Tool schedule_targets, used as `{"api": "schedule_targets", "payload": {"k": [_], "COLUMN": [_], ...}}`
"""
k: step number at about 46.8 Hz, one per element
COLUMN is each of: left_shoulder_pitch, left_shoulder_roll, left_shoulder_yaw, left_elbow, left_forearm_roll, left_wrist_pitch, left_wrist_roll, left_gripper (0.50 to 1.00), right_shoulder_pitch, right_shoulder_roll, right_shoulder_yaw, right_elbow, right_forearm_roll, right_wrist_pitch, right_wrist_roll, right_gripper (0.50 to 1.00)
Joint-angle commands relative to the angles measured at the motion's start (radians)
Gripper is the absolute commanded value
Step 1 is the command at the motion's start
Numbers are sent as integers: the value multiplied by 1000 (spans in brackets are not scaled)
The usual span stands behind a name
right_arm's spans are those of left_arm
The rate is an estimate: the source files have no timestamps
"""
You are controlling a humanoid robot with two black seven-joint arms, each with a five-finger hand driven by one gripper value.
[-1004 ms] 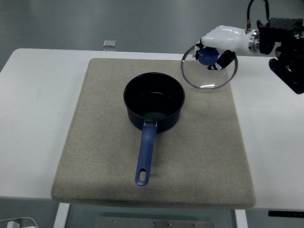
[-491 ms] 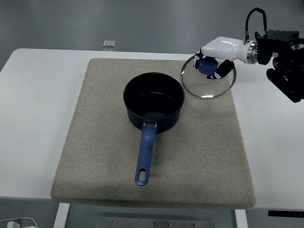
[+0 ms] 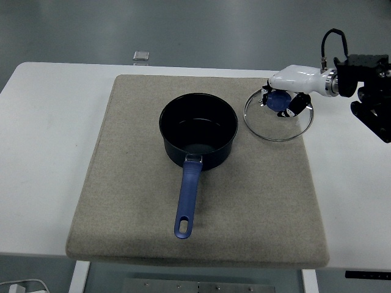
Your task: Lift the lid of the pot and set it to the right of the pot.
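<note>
The right robot hand point(image 3: 283, 101) is reaching in from the right edge, and its white shell is hiding most of its fingers. The bits that are showing are curling around the blue knob point(image 3: 278, 100) of the glass pot lid point(image 3: 278, 114), so the hand is gripping the lid by the knob. It is hard to tell whether the lid is touching the mat or hanging just above it. The lid is round and see-through, with a thin shiny metal rim. It is to the right of the pot point(image 3: 198, 130), near it but apart. The pot is dark, round and open on top. Its long blue handle point(image 3: 186, 201) is pointing toward the near edge of the white bench point(image 3: 49, 134). The pot is on a rough beige mat point(image 3: 122, 201).
</note>
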Motion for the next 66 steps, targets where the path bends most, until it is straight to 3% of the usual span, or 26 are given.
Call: {"api": "schedule_targets", "payload": {"k": [1, 31, 32, 33, 34, 35, 66], "left_shoulder_pitch": [0, 0, 0, 0, 0, 0, 0], "left_shoulder_roll": [0, 0, 0, 0, 0, 0, 0], "left_shoulder_yaw": [0, 0, -1, -1, 0, 0, -1], "left_elbow": [0, 0, 0, 0, 0, 0, 0], "left_forearm_roll": [0, 0, 0, 0, 0, 0, 0], "left_wrist_pitch": [0, 0, 0, 0, 0, 0, 0], "left_wrist_roll": [0, 0, 0, 0, 0, 0, 0], "left_gripper": [1000, 1000, 1000, 1000, 1000, 1000, 1000], "right_shoulder_pitch": [-10, -44, -48, -53, -58, -59, -48], "right_shoulder_roll": [-7, -15, -15, -15, -15, -15, -18], "right_shoulder_yaw": [0, 1, 3, 6, 7, 7, 12], "right_elbow": [0, 7, 8, 7, 8, 7, 8], "right_forearm_roll": [29, 66, 66, 66, 66, 66, 66], "right_wrist_pitch": [18, 19, 15, 14, 14, 14, 18], "right_wrist_roll": [0, 0, 0, 0, 0, 0, 0], "right_gripper": [500, 500, 551, 713, 826, 902, 915]}}
